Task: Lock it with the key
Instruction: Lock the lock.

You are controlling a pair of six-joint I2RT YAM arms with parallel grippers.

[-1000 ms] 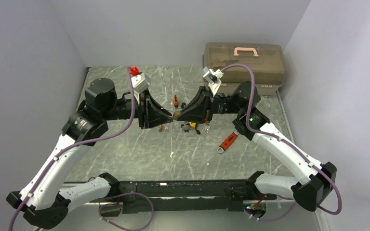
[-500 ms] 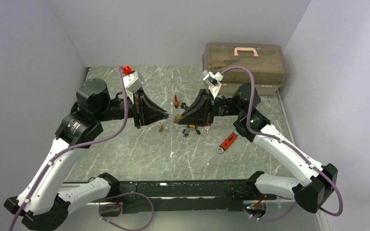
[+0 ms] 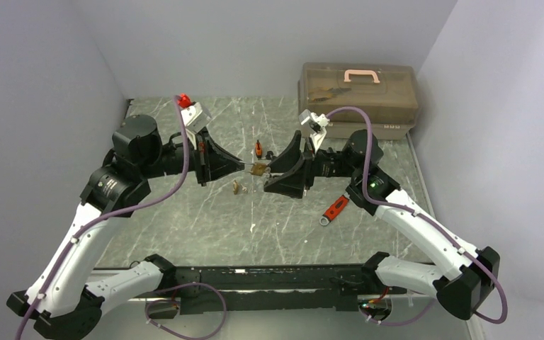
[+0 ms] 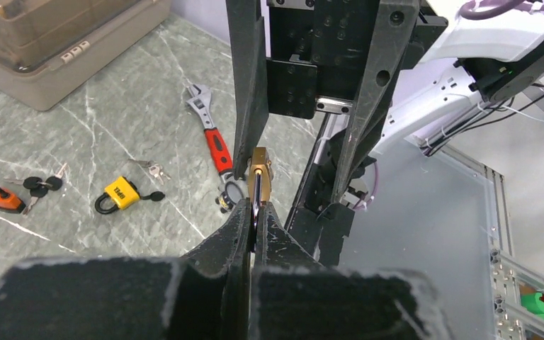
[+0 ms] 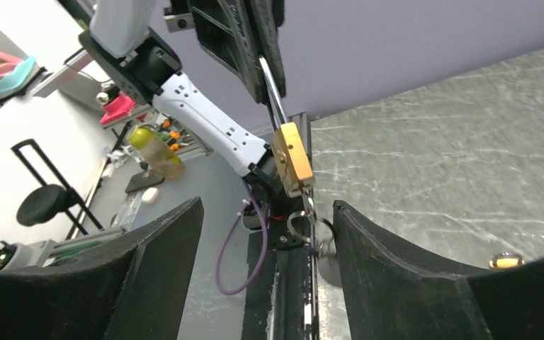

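Compared with a second ago, the two arms have hardly moved. Then, both tips met at the brass padlock (image 3: 258, 169) high over the table (image 3: 205, 212). Now the right gripper (image 3: 269, 172) has been spread wide and pulled slightly back, so that nothing is held in it. The padlock is left just ahead of its spread fingers, roughly on its centre line.

The left gripper (image 3: 243, 166) is clamped on the padlock's shackle, with the brass body carried immediately beyond its fingertips and clear of the table. In the right wrist view a key ring (image 5: 301, 221) is seen hanging below the body, so a key is judged to be seated in the keyhole.

The release is read as the end of one handling of the key: either the turn has been finished, or the key has been let go for a fresh grip. It cannot be told whether the shackle is latched, since it is hidden between the left fingers. Another approach by the right gripper is probably still called for.
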